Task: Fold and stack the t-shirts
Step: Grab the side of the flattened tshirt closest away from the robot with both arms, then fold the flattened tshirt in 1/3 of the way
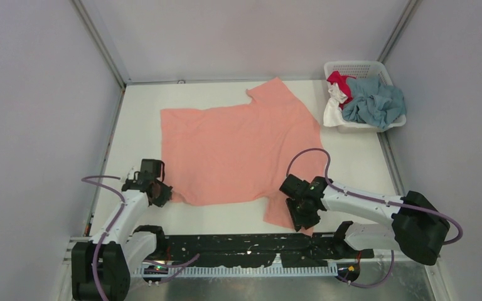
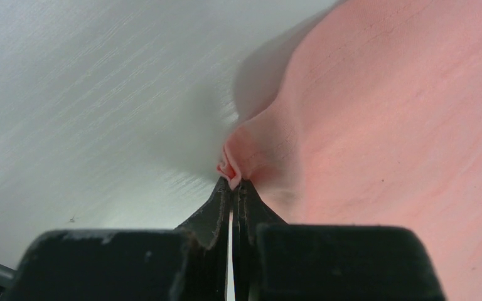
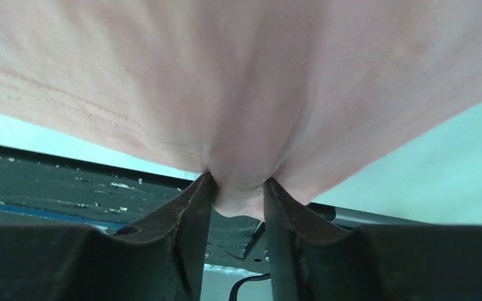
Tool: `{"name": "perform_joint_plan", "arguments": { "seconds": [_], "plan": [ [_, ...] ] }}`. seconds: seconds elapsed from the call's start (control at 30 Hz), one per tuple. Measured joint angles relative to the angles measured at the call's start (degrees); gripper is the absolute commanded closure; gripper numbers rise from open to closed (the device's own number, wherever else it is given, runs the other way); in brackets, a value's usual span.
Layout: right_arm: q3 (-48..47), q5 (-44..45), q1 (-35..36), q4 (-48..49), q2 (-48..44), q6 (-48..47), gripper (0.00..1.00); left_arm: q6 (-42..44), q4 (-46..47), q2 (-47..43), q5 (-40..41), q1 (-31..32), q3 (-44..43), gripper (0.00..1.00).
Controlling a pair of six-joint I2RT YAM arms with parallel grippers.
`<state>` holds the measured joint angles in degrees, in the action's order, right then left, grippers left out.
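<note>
A large salmon-pink t-shirt [image 1: 238, 150] lies spread flat across the middle of the table. My left gripper [image 1: 160, 193] is at its near left corner. In the left wrist view the gripper [image 2: 233, 183] is shut on a small pinch of the shirt's edge [image 2: 383, 125]. My right gripper [image 1: 304, 216] is at the near right flap of the shirt. In the right wrist view the gripper [image 3: 238, 188] is closing on a bunched fold of the pink cloth [image 3: 238, 75], which is raised off the table. A dusty blue shirt [image 1: 376, 100], a red one [image 1: 340, 81] and a white one [image 1: 332, 110] lie crumpled in the basket.
A white lattice basket [image 1: 358, 66] stands at the far right corner. Grey walls close in the table on three sides. The black base rail [image 1: 245, 244] runs along the near edge, right behind the right gripper.
</note>
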<state>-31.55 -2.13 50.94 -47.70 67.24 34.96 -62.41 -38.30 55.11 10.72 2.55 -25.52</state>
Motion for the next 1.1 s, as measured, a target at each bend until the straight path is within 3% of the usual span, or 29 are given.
{"name": "perform_joint_plan", "arguments": {
  "seconds": [0.07, 0.17, 0.4, 0.63, 1.1],
  "plan": [
    [-0.90, 1.92, 0.22, -0.83, 1.88, 1.03, 0.85, 0.02, 0.17, 0.04, -0.13, 0.00, 0.00, 1.00],
    [-1.81, 4.72, 0.44, -0.90, 2.49, 2.47, 0.94, 0.09, 0.28, 0.04, -0.28, 0.00, -0.04, 1.00],
    [-9.35, 12.87, -1.16, -1.99, 2.86, 1.51, 0.95, 1.27, 0.00, 0.02, -0.22, 0.02, -2.40, 1.00],
    [-21.90, 17.35, -11.39, -0.28, 6.29, -6.25, 0.95, 3.67, -0.48, 2.36, 1.27, 0.02, -10.16, 1.00],
    [-42.97, 17.64, -26.38, 7.06, 26.67, -17.35, 0.95, 5.70, 0.59, 22.12, 3.69, -0.61, -26.18, 1.00]
  ]
}}
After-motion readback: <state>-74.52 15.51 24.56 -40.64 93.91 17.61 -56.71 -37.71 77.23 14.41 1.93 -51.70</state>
